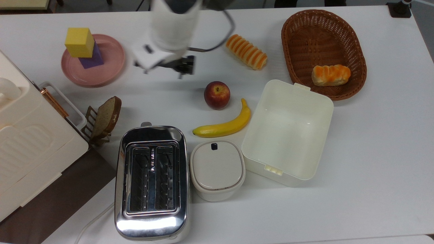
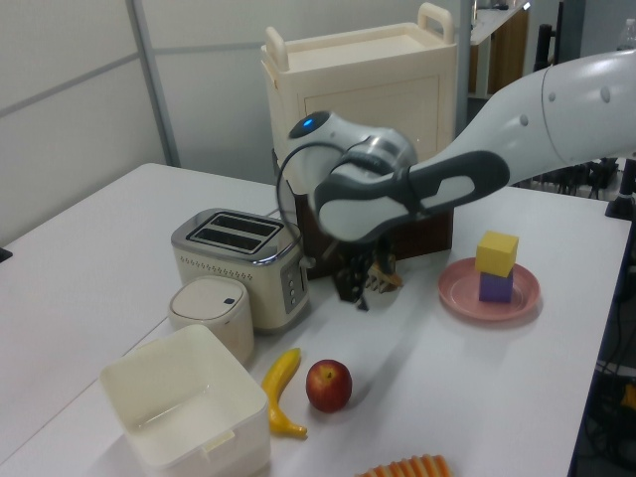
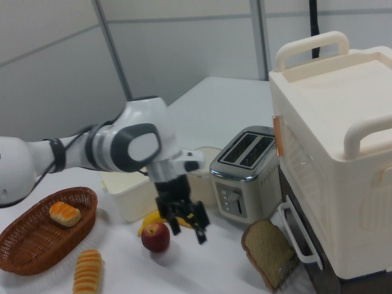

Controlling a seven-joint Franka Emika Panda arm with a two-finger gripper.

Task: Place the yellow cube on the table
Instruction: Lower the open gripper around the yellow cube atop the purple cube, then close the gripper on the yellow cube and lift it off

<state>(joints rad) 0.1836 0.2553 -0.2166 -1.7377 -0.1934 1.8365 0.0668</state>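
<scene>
I see the gripper (image 3: 188,224) hanging above the table (image 3: 220,98), fingers spread, nothing held. Apple (image 3: 155,237) sits just to its left in the right view, toaster (image 3: 245,174) to its right, bread slice (image 3: 267,252) lower right.

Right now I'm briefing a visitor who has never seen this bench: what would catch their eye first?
Probably the white arm, its gripper hanging open above the table, between the apple and the pink plate in the top view. Next, the yellow cube stacked on a purple cube on that plate at the top view's upper left. The chrome toaster gleams at the bottom.
</scene>
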